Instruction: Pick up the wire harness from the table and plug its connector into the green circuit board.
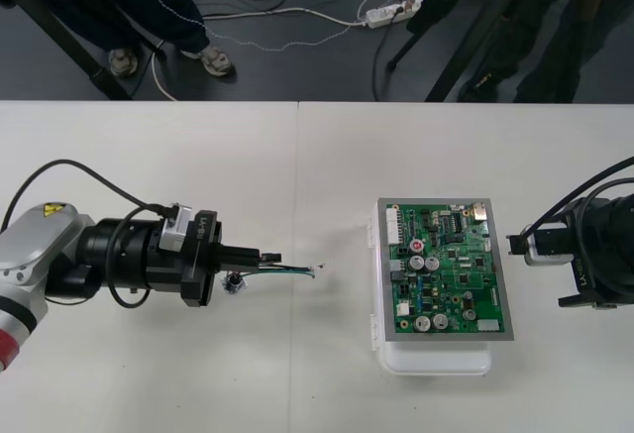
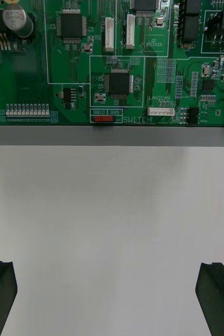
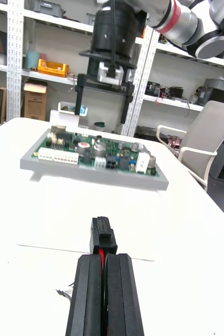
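Left gripper [image 1: 260, 255] is over the table [image 1: 149, 383], left of the green circuit board [image 1: 448, 270] and well apart from it, pointing toward it. Its fingers [image 3: 119, 294] are pressed together on the wire harness [image 1: 285, 270]. The black plug [image 3: 103, 236] sticks out past the fingertips, and a red wire shows in the slit between them. In the front view, thin green and black wires [image 1: 303, 271] trail toward the board. The round metal socket [image 1: 235, 282] sits right by the fingers; cannot tell if it touches the table. Plug is not in the board.

The board sits in a grey frame [image 2: 112, 135] on a white base [image 1: 436, 359]. Right gripper [image 1: 547, 272] is just beside the board's right edge, fingers [image 2: 0, 294] spread wide with nothing between them and bare table below.

Print readable on the board in the right wrist view:
- "SWITCH" beside a red switch [image 2: 104, 119], with "RB10" and "RB5" above it
- "LAN2CAN" over a white connector [image 2: 160, 111]
- "QC STICKER"

Other lettering is too small to read. Yellow warning sticker [image 1: 50, 212] on the left arm, text unreadable.
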